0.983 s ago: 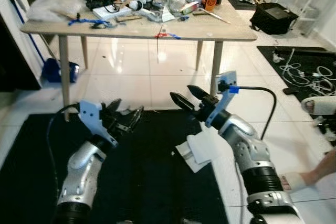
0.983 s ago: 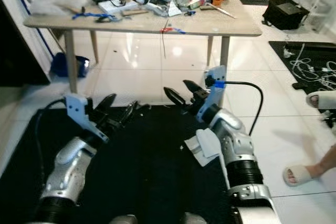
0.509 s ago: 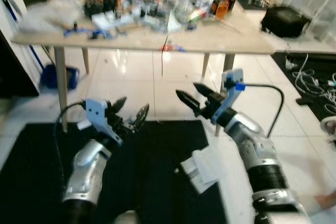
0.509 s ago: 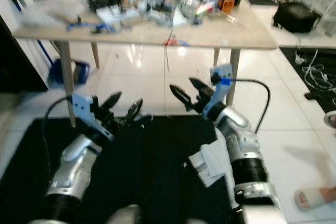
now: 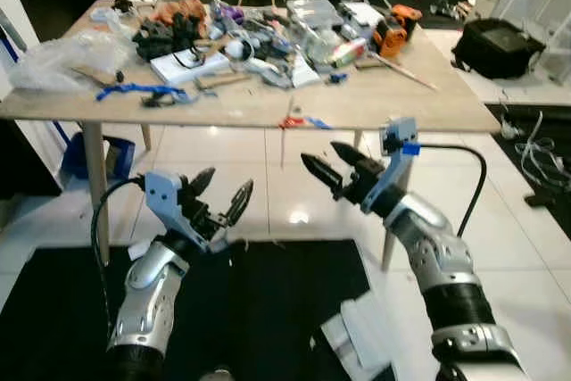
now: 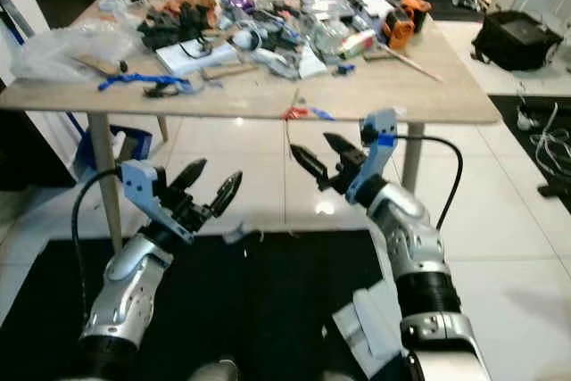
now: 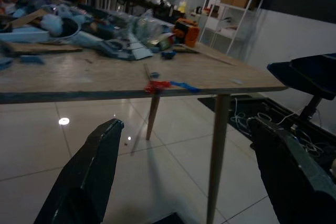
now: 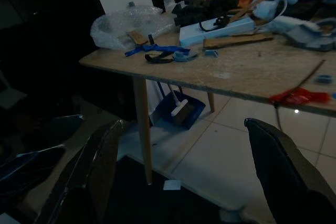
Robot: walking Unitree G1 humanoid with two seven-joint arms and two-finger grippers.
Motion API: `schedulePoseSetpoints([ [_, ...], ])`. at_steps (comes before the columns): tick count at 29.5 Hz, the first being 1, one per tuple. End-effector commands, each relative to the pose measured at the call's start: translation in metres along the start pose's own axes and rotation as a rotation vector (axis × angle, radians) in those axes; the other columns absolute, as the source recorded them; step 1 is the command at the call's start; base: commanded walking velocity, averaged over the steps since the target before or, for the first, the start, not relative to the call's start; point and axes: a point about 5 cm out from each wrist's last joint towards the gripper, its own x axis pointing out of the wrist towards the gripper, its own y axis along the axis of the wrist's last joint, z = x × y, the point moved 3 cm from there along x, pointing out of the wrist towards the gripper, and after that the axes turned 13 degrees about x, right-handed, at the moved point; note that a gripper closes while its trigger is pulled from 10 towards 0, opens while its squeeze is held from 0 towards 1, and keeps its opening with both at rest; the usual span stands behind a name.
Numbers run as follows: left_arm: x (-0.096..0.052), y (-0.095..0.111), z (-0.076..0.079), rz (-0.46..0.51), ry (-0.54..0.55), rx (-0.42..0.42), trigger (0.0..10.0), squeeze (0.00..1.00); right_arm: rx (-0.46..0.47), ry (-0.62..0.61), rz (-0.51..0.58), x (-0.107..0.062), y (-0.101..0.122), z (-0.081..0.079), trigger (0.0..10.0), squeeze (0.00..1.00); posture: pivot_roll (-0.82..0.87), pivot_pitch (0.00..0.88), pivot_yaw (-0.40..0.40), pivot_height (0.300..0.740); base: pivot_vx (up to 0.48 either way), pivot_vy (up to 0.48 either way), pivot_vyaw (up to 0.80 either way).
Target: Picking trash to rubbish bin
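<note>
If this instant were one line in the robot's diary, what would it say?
left gripper: open, empty, raised | right gripper: open, empty, raised | ahead: cluttered wooden table | white paper on black mat by right arm

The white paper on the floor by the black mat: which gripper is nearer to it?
The right. The right gripper is raised in front of the table, and the white paper lies below its arm. The left gripper is raised across the black mat, farther away.

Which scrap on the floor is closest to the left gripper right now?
The small pale scrap at the black mat's far edge, just beyond the left gripper. The larger white crumpled paper lies beside the right arm.
</note>
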Motion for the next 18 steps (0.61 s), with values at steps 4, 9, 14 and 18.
schedulePoseSetpoints([
  [4,-0.0011,-0.0027,0.0006,-0.012,-0.007,0.003,10.0,0.00,-0.003,-0.015,-0.004,-0.0041,0.0013,0.0044,10.0,0.00,0.03,0.000,-0.044,0.740,0.480,0.000,0.00],
  [9,-0.0010,-0.0028,0.0007,-0.011,-0.008,0.004,10.0,0.00,-0.004,-0.015,-0.005,-0.0042,0.0014,0.0043,10.0,0.00,0.03,0.000,-0.044,0.740,0.480,0.000,0.00],
  [14,-0.0010,-0.0026,0.0008,-0.010,-0.008,0.005,10.0,0.00,-0.005,-0.014,-0.005,-0.0042,0.0014,0.0042,10.0,0.00,0.03,0.000,-0.044,0.740,0.480,0.000,0.00],
  [18,-0.0011,-0.0023,0.0008,-0.008,-0.008,0.007,10.0,0.00,-0.004,-0.014,-0.005,-0.0042,0.0013,0.0042,10.0,0.00,0.03,0.000,-0.044,0.740,0.480,0.000,0.00],
])
